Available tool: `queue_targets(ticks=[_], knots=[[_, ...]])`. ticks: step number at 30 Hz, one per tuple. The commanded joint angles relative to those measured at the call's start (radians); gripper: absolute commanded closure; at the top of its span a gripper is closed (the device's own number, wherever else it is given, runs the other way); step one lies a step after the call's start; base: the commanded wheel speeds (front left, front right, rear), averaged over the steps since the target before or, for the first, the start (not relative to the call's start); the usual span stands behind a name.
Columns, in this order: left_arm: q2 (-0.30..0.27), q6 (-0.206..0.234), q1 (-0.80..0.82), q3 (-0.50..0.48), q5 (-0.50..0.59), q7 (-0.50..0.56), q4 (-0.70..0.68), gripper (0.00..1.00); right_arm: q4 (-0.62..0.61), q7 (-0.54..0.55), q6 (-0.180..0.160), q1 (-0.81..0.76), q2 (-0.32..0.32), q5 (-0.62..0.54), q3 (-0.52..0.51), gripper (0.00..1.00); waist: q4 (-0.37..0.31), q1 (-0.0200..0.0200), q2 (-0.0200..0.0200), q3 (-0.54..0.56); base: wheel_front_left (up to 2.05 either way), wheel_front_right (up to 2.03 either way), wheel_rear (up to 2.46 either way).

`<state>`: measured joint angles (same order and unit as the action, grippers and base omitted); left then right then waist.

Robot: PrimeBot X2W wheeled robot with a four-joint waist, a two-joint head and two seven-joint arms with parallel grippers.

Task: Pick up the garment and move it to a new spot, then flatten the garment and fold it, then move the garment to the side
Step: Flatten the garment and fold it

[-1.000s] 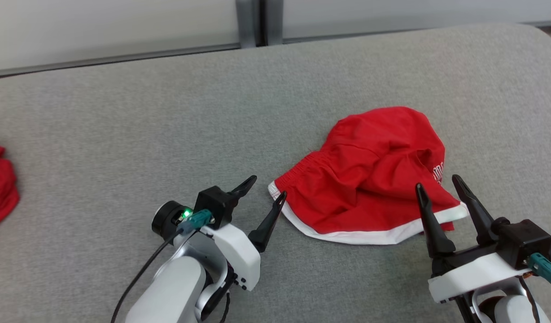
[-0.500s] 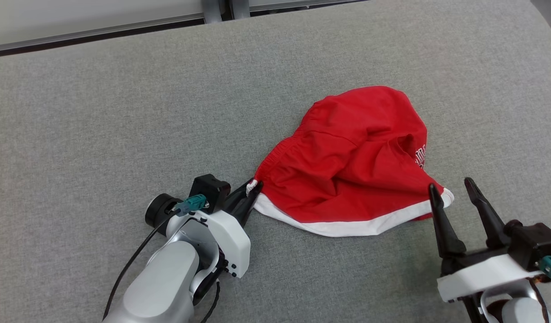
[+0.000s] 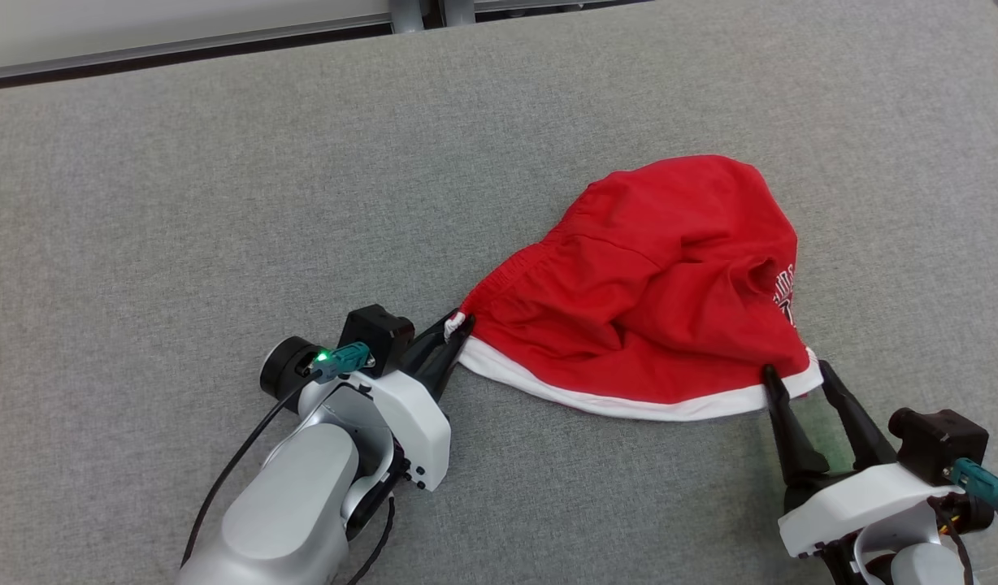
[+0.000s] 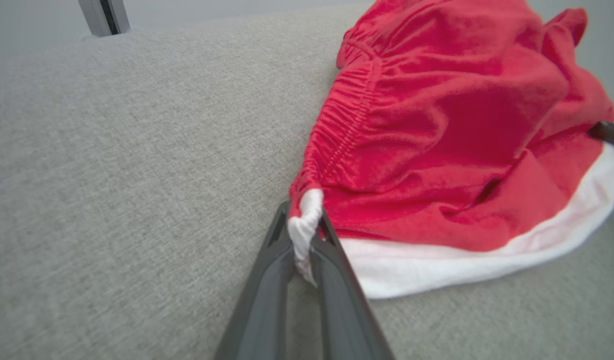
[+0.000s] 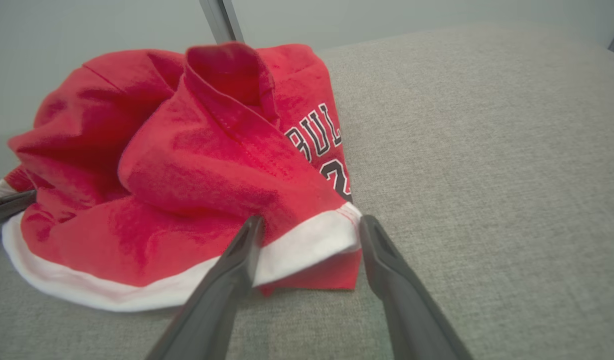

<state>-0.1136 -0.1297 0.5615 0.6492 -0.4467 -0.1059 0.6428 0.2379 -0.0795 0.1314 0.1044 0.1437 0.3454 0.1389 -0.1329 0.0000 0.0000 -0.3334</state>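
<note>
My left hand (image 3: 454, 329) sits left of the middle of the counter (image 3: 223, 203), with its fingers pinched tight on the garment (image 3: 661, 292). It grips the left corner, where the gathered waistband (image 4: 347, 125) meets the white hem (image 3: 629, 402). In the left wrist view a small wad of white cloth is bunched between the two fingers, so I judge this a real grip and not just a brush. That corner makes sense as a hold because it is one natural end of the hem, and it gives me an anchor for a spread.

The garment lies crumpled on the right half of the counter, well clear of the far edge. The hem runs along its near side from one hand to the other. Folds hump up in the middle, and black-and-white lettering (image 5: 314, 132) shows on its right flank.

My right hand (image 3: 796, 375) is at the hem's right corner, low against the counter, jaws apart with one finger on each side of the white flap. It grips nothing yet. I reckon it stands that way so that closing catches the matching corner — with both ends of the hem held, I could lift the piece without it bunching and carry it to a new spot. The risk I see is that the flap looks doubled over there, so the fingers may catch only the top layer.
</note>
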Motion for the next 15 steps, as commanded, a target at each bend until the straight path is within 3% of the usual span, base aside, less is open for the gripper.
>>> queue_targets(ticks=[1, 3, 9, 15], knots=[[-0.009, -0.001, 0.015, 0.000, -0.006, -0.002, 0.006, 1.00, 0.004, -0.005, -0.001, 0.011, 0.006, 0.011, 0.000, 0.57, 0.002, 0.0000, 0.0000, -0.001, 0.00, 0.00, 0.00], [-0.011, 0.000, 0.019, 0.001, -0.007, -0.008, 0.010, 1.00, 0.016, -0.019, -0.001, 0.020, 0.011, 0.012, 0.006, 1.00, 0.003, 0.0000, 0.0000, -0.003, 0.00, 0.00, 0.00], [-0.017, 0.007, 0.026, 0.001, -0.006, -0.032, 0.006, 1.00, 0.022, -0.050, -0.001, 0.026, 0.019, 0.016, 0.002, 1.00, 0.002, 0.0000, 0.0000, -0.003, 0.00, 0.00, 0.00], [-0.031, 0.039, 0.004, -0.033, -0.017, -0.093, -0.052, 1.00, -0.048, -0.078, -0.001, 0.047, 0.038, -0.034, -0.017, 1.00, -0.003, 0.0000, 0.0000, 0.019, 0.00, 0.00, 0.00]])
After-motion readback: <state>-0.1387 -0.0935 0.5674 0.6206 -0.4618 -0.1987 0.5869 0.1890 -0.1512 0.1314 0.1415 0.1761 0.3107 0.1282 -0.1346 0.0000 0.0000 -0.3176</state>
